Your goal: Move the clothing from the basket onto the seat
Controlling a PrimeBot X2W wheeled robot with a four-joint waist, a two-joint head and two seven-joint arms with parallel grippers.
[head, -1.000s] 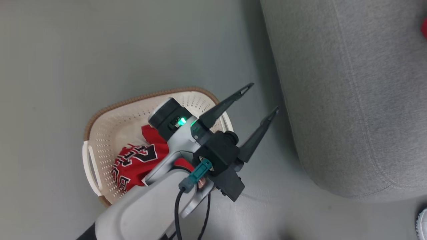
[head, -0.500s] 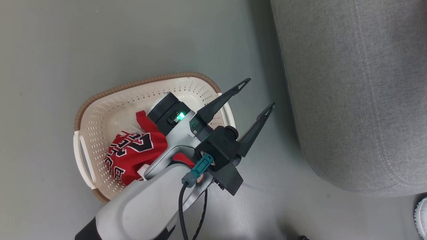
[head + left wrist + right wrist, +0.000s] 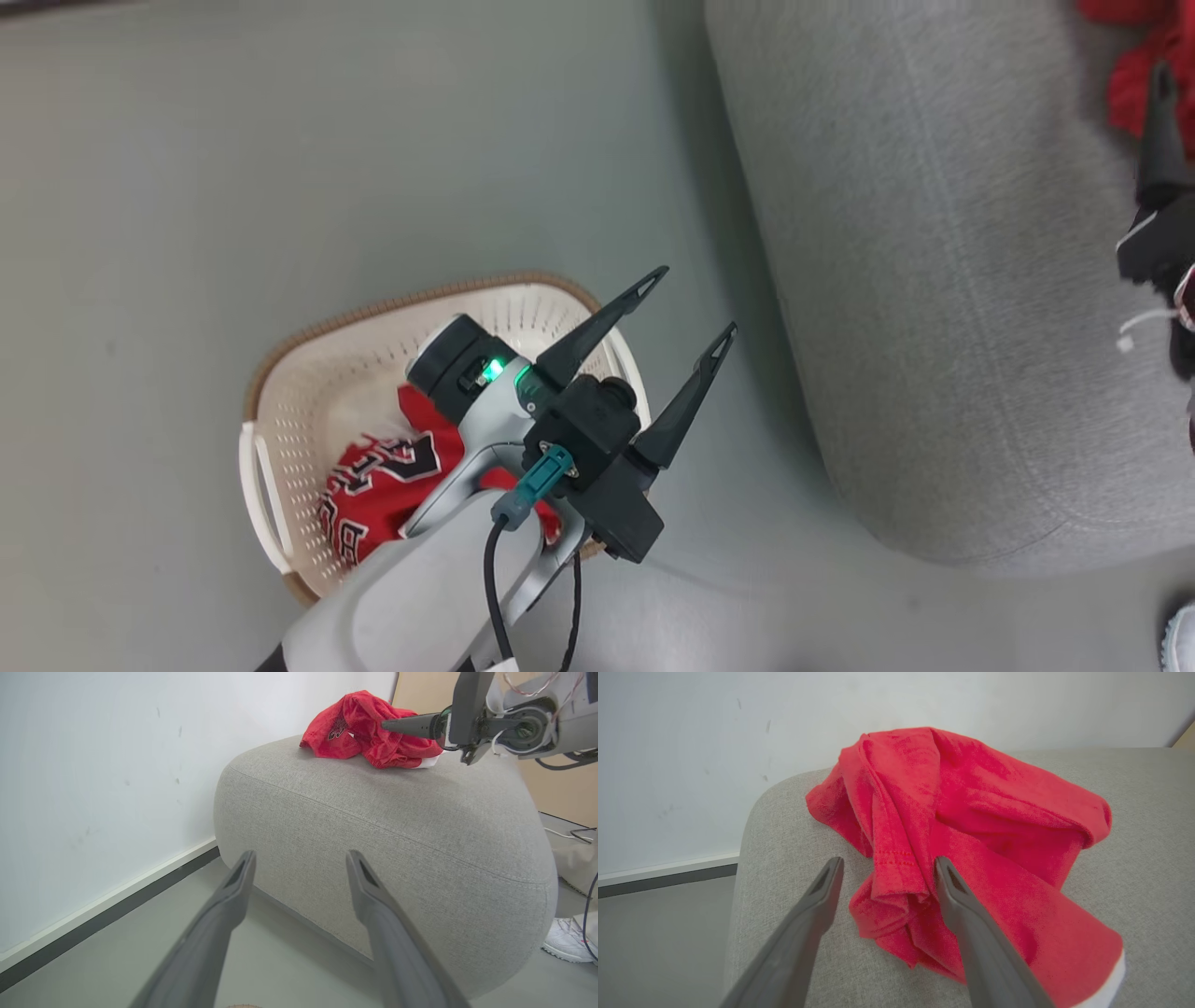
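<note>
The basket point(image 3: 280, 373) is being viewed on the floor point(image 3: 140, 187) at left, with a red numbered jersey point(image 3: 373, 476) bunched inside. The left gripper point(image 3: 693, 301) is being held above the basket's right rim, fingers spread wide and empty. The seat point(image 3: 934, 280) is standing just beside. On its top, a second red jersey point(image 3: 971, 812) is being hovered over by the right gripper point(image 3: 888, 861), fingers likewise wide apart.

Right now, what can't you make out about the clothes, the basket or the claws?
Head view: the left arm covers part of the basket, so how many jerseys remain is hidden.
Head view: the right edge cuts off the blurred right claw and the sofa's red garment.
</note>
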